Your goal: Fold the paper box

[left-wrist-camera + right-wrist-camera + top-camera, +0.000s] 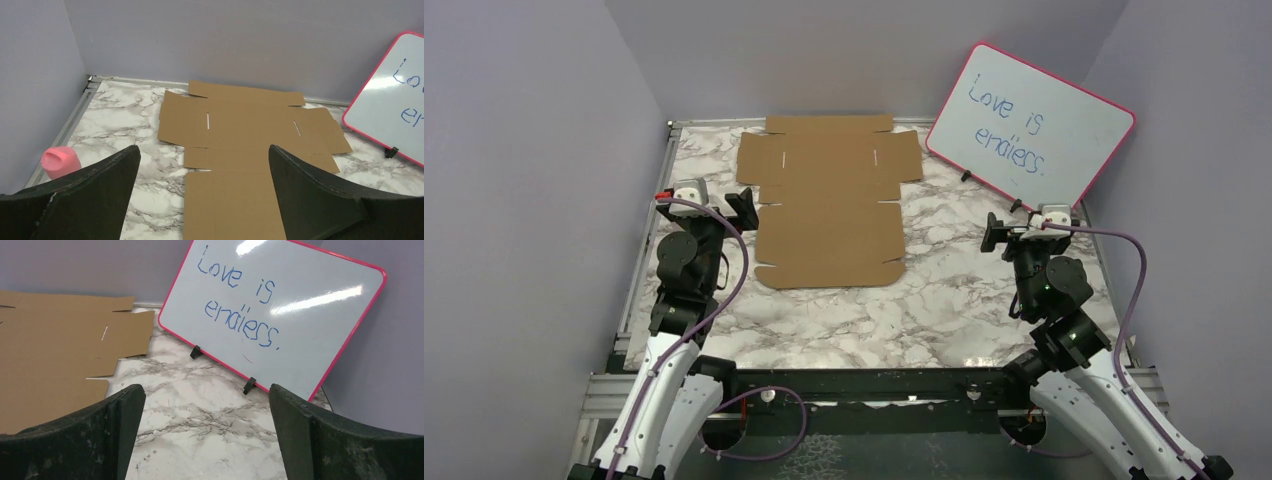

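Paper box [829, 200] flat and unfolded, upper centre of the marble table [944, 310]
Left gripper [204, 150] just beside its left edge, right gripper [206, 387] well apart near the whiteboard [1029, 125]; both jaws wide, holding nothing

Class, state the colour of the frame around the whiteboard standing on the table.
Pink, on the whiteboard; the right wrist view shows it best.

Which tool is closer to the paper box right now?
Left. The left tool sits just beside the left edge of the paper box. The right tool is off the box's right side, with a stretch of tabletop between them.
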Robot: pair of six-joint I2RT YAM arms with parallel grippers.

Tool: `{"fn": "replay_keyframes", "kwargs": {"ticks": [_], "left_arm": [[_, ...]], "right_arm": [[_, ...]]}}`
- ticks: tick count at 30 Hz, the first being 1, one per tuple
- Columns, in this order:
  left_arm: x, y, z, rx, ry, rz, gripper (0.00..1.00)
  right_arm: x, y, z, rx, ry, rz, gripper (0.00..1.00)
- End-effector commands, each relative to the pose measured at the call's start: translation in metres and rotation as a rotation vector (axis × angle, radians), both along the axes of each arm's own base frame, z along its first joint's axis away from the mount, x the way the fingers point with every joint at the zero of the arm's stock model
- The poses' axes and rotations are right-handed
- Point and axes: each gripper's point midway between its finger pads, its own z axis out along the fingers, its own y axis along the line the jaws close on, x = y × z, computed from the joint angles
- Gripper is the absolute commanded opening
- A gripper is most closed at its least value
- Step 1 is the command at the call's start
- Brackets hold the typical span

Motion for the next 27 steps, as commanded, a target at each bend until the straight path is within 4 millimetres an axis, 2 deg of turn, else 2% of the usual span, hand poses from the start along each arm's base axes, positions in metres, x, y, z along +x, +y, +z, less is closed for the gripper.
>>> {"fn": "replay_keyframes", "kwargs": {"ticks": [1, 7, 10, 14, 18, 21, 27], "left_arm": [[0.000, -0.004, 0.007, 0.004, -0.038, -0.032, 0.99], [0.003, -0.013, -0.002, 0.012, -0.003, -0.075, 0.99], [0.006, -0.022, -0.015, 0.002, 0.063, -0.119, 0.99], [0.005, -0.029, -0.032, -0.011, 0.149, -0.156, 0.99], [0.000, -0.035, -0.044, -0.045, 0.203, -0.185, 0.99], [-0.005, -0.040, -0.064, -0.104, 0.292, -0.193, 0.99], [-0.009, -0.050, -0.108, -0.232, 0.442, -0.197, 0.99]], "right_arm": [[0.001, 0.005, 0.004, 0.006, -0.021, 0.025, 1.00], [0.000, 0.009, 0.008, 0.039, -0.010, 0.047, 1.00], [-0.001, 0.013, 0.005, 0.072, 0.010, 0.060, 1.00], [0.000, 0.029, 0.001, 0.103, 0.065, 0.135, 1.00], [0.003, 0.055, -0.005, 0.167, 0.128, 0.234, 1.00], [0.008, 0.075, -0.020, 0.217, 0.200, 0.299, 1.00], [0.019, 0.116, -0.063, 0.321, 0.358, 0.401, 1.00]]}}
